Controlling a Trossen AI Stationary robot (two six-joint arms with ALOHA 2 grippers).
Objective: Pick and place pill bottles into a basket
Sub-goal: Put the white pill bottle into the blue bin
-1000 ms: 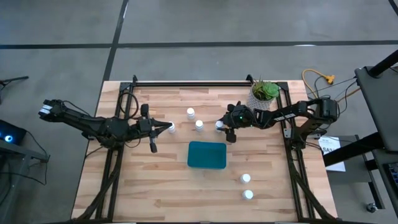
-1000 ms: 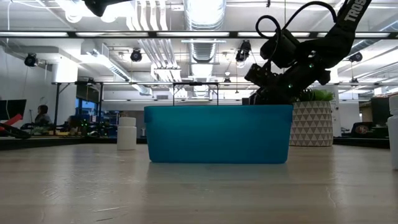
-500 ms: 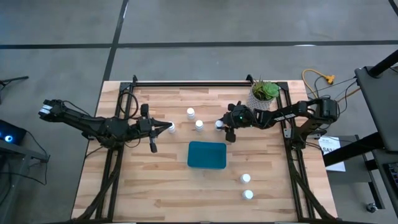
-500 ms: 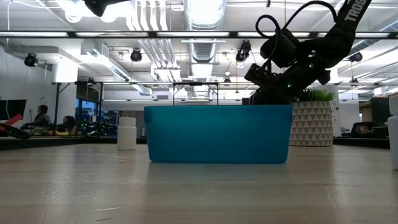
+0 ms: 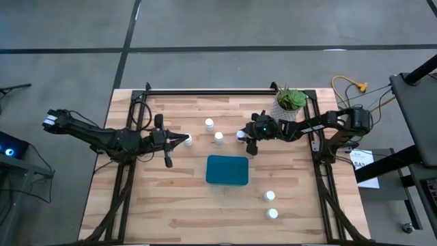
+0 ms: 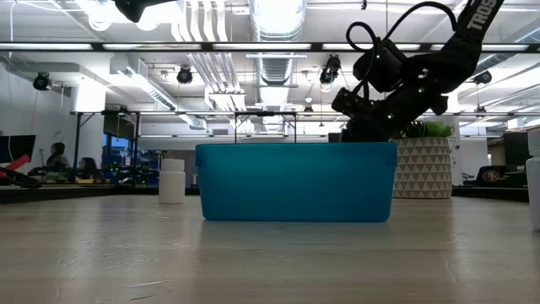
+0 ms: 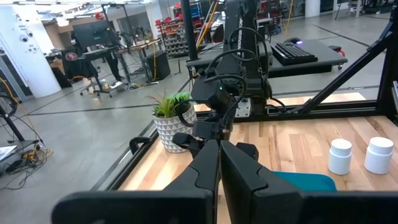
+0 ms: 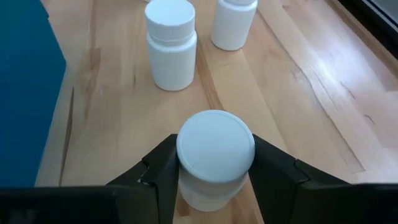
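Observation:
The teal basket [image 5: 227,170] sits mid-table and also shows in the low view [image 6: 295,181]. My right gripper [image 5: 244,139] is shut on a white pill bottle [image 8: 216,155] just beyond the basket's far right corner. Two more bottles [image 5: 218,137] [image 5: 209,124] stand on their bases to its left, and in the right wrist view [image 8: 171,43] [image 8: 233,22]. My left gripper [image 7: 219,155] is shut and empty, raised over another standing bottle [image 5: 188,140]. Two bottles [image 5: 270,196] [image 5: 273,213] stand near the front right. My right gripper pinches the bottle between its two fingers [image 8: 165,168], on opposite sides of its body just under the cap [image 8: 216,146]. The fingers reach in from the table's right, slanting down. The bottle stays upright; whether it is lifted cannot be told.
A white patterned plant pot [image 5: 290,104] stands at the far right behind my right arm. A black frame rail [image 5: 212,91] runs along the far edge. Bare wood lies to the basket's left and near side.

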